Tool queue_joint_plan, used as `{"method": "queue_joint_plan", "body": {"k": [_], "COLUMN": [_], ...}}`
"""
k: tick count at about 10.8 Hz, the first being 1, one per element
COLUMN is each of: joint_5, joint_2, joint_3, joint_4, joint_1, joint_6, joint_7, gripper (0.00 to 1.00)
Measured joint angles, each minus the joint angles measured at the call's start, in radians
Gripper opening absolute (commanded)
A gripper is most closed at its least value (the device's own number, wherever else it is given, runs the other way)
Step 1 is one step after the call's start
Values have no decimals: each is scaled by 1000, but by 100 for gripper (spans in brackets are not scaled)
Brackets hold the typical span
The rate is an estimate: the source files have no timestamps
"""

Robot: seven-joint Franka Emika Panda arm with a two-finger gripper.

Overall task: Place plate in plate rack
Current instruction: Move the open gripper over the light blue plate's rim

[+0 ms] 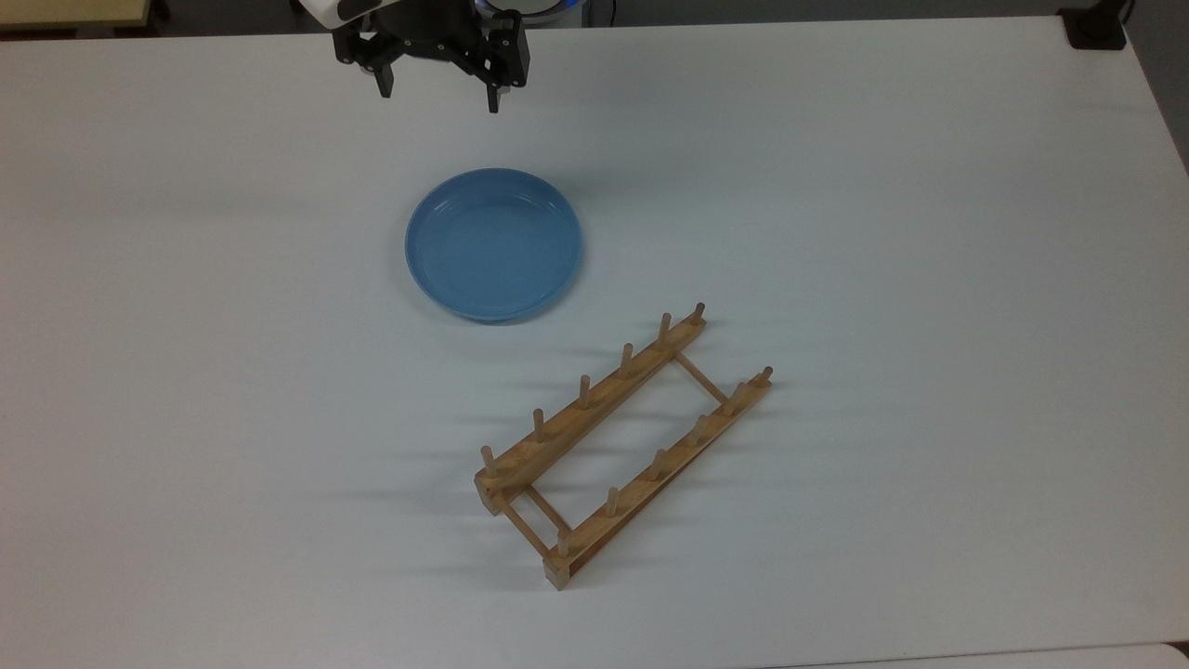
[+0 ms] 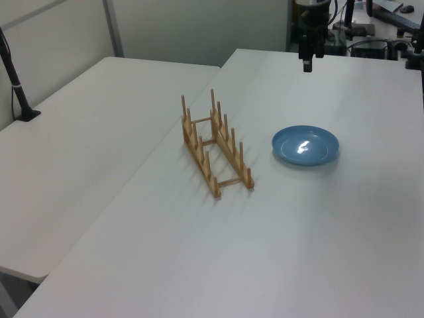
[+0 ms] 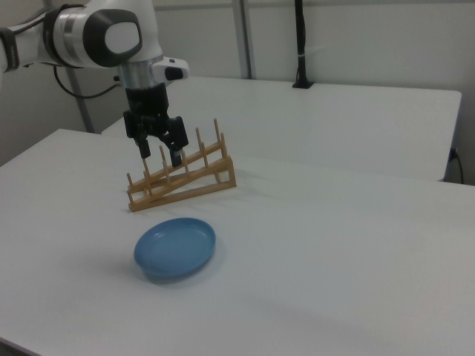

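The light-blue plate (image 1: 493,243) (image 2: 305,145) (image 3: 176,247) lies flat on the white table. The wooden plate rack (image 1: 620,441) (image 2: 214,147) (image 3: 182,177) stands apart from it, with nothing between its pegs. My gripper (image 1: 437,97) (image 3: 159,156) hangs open in the air, toward the top view's upper edge from the plate and clear of it. Nothing is between its black fingers (image 1: 493,96). In the left view the gripper (image 2: 307,63) hangs beyond the plate's far side.
A second white table (image 2: 73,132) adjoins at the left view's left, with a black pole (image 2: 14,83) clamped on it. A black clamp base (image 1: 1096,26) sits at the top view's upper right corner. The white arm (image 3: 104,33) reaches in from the right view's upper left.
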Motion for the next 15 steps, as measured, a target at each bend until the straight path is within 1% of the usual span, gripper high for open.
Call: {"method": "queue_joint_plan", "body": {"k": [2, 4, 7, 9, 13, 15], "joint_5": [22, 25, 40, 63, 71, 71], "joint_2": [0, 1, 8, 43, 144, 180], "joint_3": [-3, -5, -7, -8, -12, -29], "joint_4": [2, 2, 0, -7, -10, -10], "joint_1": [-8, -19, -64, -93, -131, -138], "joint_6": [0, 23, 47, 48, 60, 68], "joint_7": [-1, -21, -131, -213, -350, -401], "gripper": [100, 100, 100, 99, 86, 83]}}
